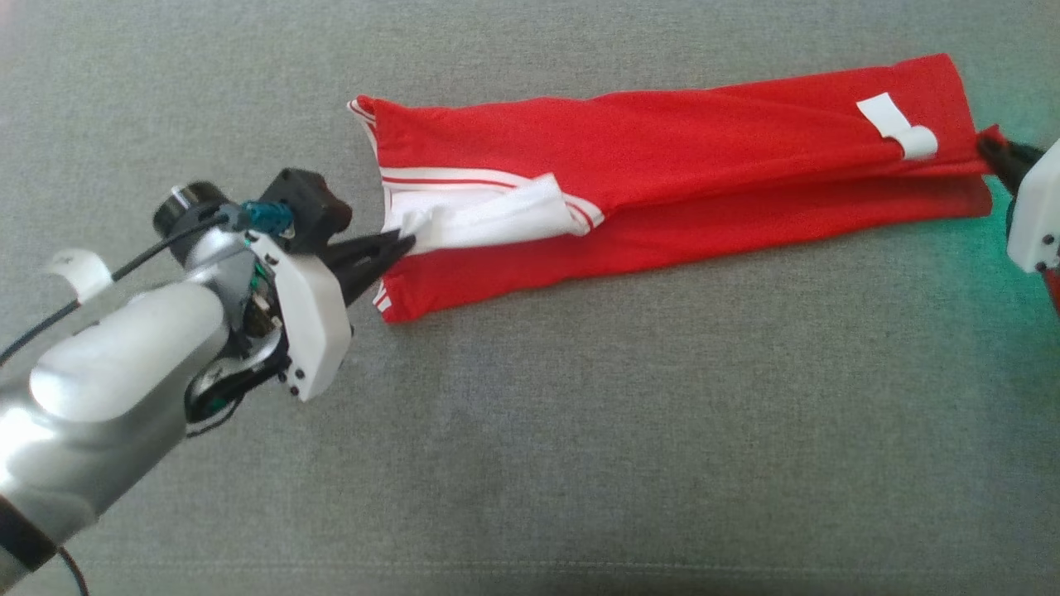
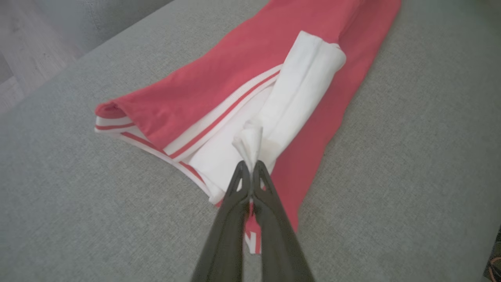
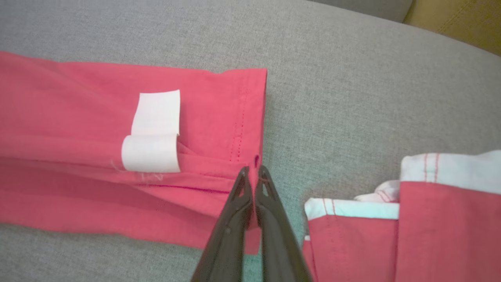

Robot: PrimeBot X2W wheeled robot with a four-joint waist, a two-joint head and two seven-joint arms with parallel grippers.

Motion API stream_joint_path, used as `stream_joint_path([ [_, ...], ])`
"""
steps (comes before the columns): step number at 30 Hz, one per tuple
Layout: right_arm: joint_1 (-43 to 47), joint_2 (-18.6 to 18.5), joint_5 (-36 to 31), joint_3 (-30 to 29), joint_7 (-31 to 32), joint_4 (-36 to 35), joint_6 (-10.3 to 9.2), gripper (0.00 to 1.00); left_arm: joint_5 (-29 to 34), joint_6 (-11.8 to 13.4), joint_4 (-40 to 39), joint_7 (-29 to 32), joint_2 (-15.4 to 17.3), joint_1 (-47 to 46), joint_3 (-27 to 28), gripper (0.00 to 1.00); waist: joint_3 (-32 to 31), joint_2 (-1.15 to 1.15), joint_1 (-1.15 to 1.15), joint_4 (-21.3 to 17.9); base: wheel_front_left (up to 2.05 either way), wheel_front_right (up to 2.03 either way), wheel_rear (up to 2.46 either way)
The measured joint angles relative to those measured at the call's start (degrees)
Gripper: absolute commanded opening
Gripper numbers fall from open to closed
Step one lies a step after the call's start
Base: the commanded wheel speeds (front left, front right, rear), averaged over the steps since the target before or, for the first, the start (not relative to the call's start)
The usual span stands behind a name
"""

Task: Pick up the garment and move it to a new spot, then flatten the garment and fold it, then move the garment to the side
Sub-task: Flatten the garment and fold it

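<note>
A red garment [image 1: 704,157] with white, red-striped trim lies folded lengthwise into a long strip on grey fabric. Its white part [image 1: 489,219] bunches at the left end. My left gripper [image 1: 406,242] is shut on that white fabric; in the left wrist view the fingertips [image 2: 250,172] pinch a small white tuft [image 2: 248,141]. At the far right edge my right gripper [image 1: 990,145] is shut on the red hem corner. In the right wrist view the gripper [image 3: 253,174] clamps the hem edge [image 3: 256,117] beside a white label [image 3: 152,133].
The grey cushioned surface [image 1: 580,430] stretches wide in front of the garment. In the right wrist view other red and white cloth [image 3: 411,219] lies at the lower right. A wooden floor [image 2: 27,39] shows past the surface's edge in the left wrist view.
</note>
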Motion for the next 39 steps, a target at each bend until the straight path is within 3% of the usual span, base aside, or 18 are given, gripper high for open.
stream_joint_path([
  [5, 0.3, -0.2, 1.3, 0.9, 1.8, -0.4, 0.0, 0.0, -1.3, 0.0, -0.1, 0.7, 0.5, 0.4, -0.3, 0.0, 0.2, 0.0, 0.0, -0.5, 0.0, 0.0, 0.0],
  [6, 0.3, -0.1, 1.6, 0.9, 2.2, -0.2, 0.0, 0.23, -1.5, 0.0, 0.1, 0.7, 0.5, 0.4, -0.3, 0.0, 0.2, 0.0, 0.0, -0.7, 0.0, 0.0, 0.0],
  [7, 0.3, 0.0, 1.9, 0.7, 2.4, 0.3, 0.0, 1.0, -1.5, 0.0, 0.4, 0.7, 0.5, 0.4, -0.3, 0.65, 0.2, 0.0, 0.0, -0.8, 0.0, 0.0, 0.0],
  [8, 0.3, 0.1, 2.2, 0.7, 2.7, 0.7, 0.0, 1.0, -1.5, 0.0, 0.8, 0.4, 0.4, 0.4, -0.3, 1.0, 0.2, 0.0, 0.0, -1.0, 0.0, 0.0, 0.0],
  [13, 0.3, 0.9, 2.5, -0.2, 1.8, 2.1, 0.0, 1.0, -2.3, 1.5, 4.7, -2.5, -0.7, 0.8, 0.7, 1.0, -0.7, 0.0, 0.0, -1.5, 0.0, 0.0, 0.0],
  [21, 0.3, 3.6, 3.5, -5.2, -8.8, 2.8, 0.0, 1.0, -6.8, 9.8, 8.5, -13.4, -4.1, 3.0, 9.9, 1.0, -3.7, 0.0, 0.0, -2.4, 0.0, 0.0, 0.0],
  [24, 0.5, 5.4, 3.6, -7.6, -14.6, 2.4, 0.0, 1.0, -7.5, 13.1, 8.1, -15.1, -5.8, 5.0, 15.6, 1.0, -4.9, 0.0, 0.0, -2.5, 0.0, 0.0, 0.0],
  [29, 3.4, 8.6, 3.4, -10.6, -24.2, 0.9, 0.0, 1.0, -3.2, 16.7, 1.8, -15.1, -10.0, 12.9, 35.0, 1.0, -6.4, 0.0, -0.01, -2.5, 0.0, 0.0, 0.0],
  [34, 7.4, 12.7, 1.1, -13.0, -30.7, 0.0, 0.0, 1.0, 6.4, 16.5, -3.3, -15.5, -15.7, 26.1, 49.7, 1.0, -7.8, 0.0, -0.01, -2.8, 0.0, 0.0, 0.0],
  [39, 10.9, 16.3, -5.0, -15.9, -32.1, -0.6, 0.0, 1.0, 15.7, 12.9, -5.4, -15.5, -21.5, 36.8, 57.1, 1.0, -9.0, 0.0, -0.01, -3.3, 0.0, 0.0, 0.0],
])
